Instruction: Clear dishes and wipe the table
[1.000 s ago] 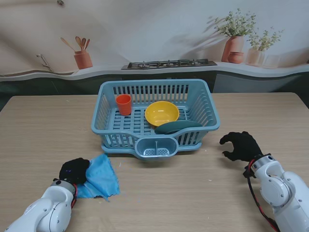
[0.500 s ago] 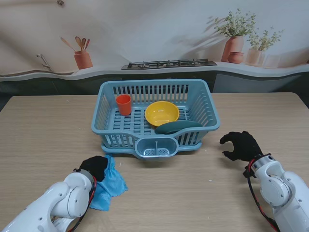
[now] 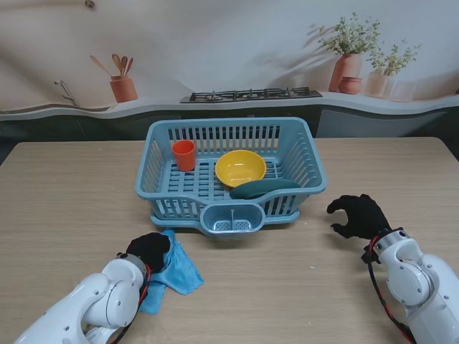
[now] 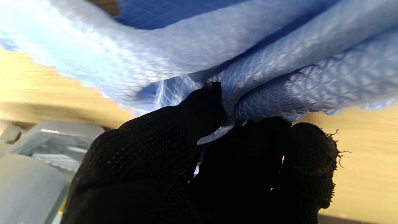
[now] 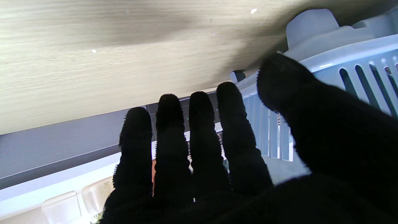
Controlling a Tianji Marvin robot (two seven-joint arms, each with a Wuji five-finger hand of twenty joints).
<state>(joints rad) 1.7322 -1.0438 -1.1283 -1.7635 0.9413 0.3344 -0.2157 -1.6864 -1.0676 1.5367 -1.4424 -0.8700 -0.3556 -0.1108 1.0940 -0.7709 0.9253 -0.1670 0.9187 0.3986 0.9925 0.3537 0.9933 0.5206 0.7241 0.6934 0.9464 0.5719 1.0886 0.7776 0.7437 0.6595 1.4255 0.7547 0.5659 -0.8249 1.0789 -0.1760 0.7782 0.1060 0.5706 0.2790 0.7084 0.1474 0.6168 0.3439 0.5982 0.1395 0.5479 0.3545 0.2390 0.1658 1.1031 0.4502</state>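
Left hand [image 3: 149, 249] is clenched on the bunched blue cloth [image 3: 176, 268], which lies on the wooden table [image 3: 64, 193] just in front of the blue dish rack [image 3: 231, 174]. Right hand [image 3: 358, 215] hovers to the rack's right, fingers spread, holding nothing. Inside the rack sit an orange cup [image 3: 183, 155], a yellow bowl [image 3: 240, 168] and a dark green plate [image 3: 263, 188]

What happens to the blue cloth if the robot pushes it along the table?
The blue cloth probably bunches up; it already folds softly in the left hand. It looks thin and light, so it should probably slide easily on the smooth table.
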